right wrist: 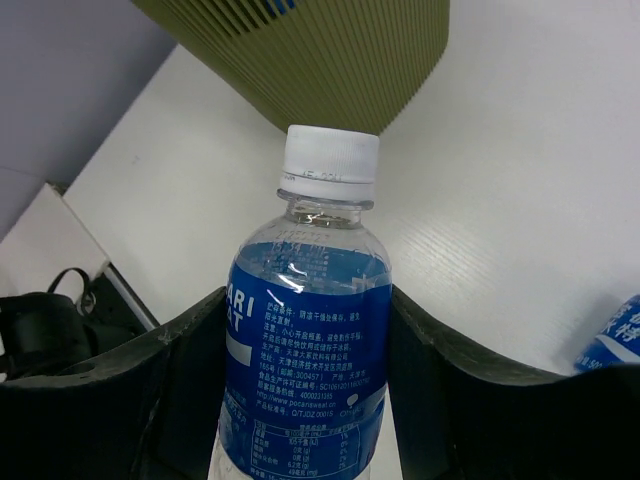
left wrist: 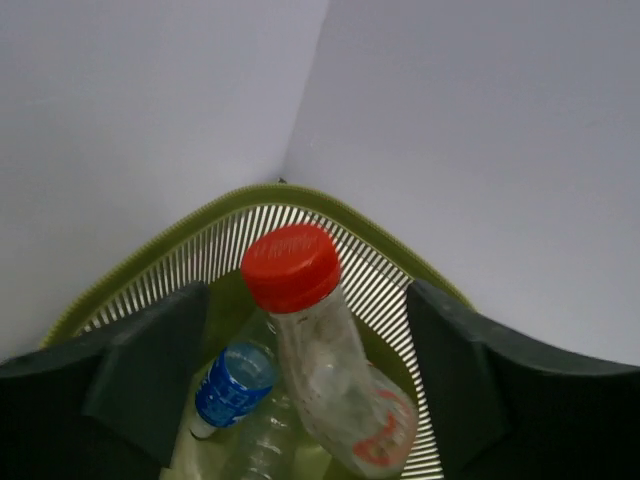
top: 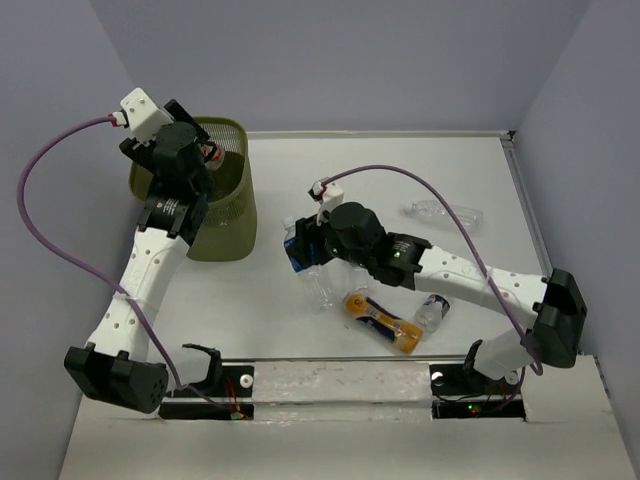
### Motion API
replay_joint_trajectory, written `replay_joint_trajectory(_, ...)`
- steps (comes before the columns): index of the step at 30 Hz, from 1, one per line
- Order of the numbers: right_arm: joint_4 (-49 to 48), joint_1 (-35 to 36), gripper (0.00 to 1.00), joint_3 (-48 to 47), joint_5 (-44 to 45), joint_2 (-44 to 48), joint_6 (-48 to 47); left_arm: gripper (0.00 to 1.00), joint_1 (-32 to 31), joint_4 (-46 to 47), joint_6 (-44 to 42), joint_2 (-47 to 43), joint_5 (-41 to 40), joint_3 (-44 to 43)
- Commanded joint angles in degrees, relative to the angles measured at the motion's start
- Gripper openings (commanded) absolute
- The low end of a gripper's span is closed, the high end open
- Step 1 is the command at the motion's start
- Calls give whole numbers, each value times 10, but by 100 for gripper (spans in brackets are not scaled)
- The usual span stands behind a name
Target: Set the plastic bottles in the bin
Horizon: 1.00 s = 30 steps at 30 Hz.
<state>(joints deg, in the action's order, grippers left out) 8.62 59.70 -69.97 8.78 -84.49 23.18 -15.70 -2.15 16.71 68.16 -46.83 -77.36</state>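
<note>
My left gripper [top: 205, 165] hangs over the olive-green mesh bin [top: 235, 215] at the far left, jaws open. In the left wrist view the gripper [left wrist: 308, 297] frames a clear red-capped bottle [left wrist: 335, 390] that stands tilted inside the bin [left wrist: 390, 275], clear of both fingers, beside a blue-labelled bottle [left wrist: 232, 385]. My right gripper [top: 298, 245] is shut on a blue-labelled bottle [right wrist: 305, 370] with a white cap, right of the bin. On the table lie an orange-yellow bottle [top: 385, 320], a blue-labelled bottle [top: 432, 312], a clear bottle [top: 325, 285] and another clear bottle [top: 445, 212].
Grey walls close in the white table on three sides. The bin stands in the far left corner. In the right wrist view the bin [right wrist: 330, 50] is ahead and another blue-labelled bottle [right wrist: 615, 335] lies at the right edge. The right arm lies across the table's right half.
</note>
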Motion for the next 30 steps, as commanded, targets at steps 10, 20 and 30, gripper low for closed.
replay_joint_trajectory(10, -27, 5, 38, -334, 39, -95, -148, 99, 14, -51, 51, -144, 123, -6)
replay_joint_trajectory(20, -144, 5, 37, -675, 38, -331, -221, 99, 14, -170, 143, -326, 292, 160)
replay_joint_trajectory(30, -248, -6, 67, -808, -14, -510, -209, 98, 14, -305, 160, -431, 415, 234)
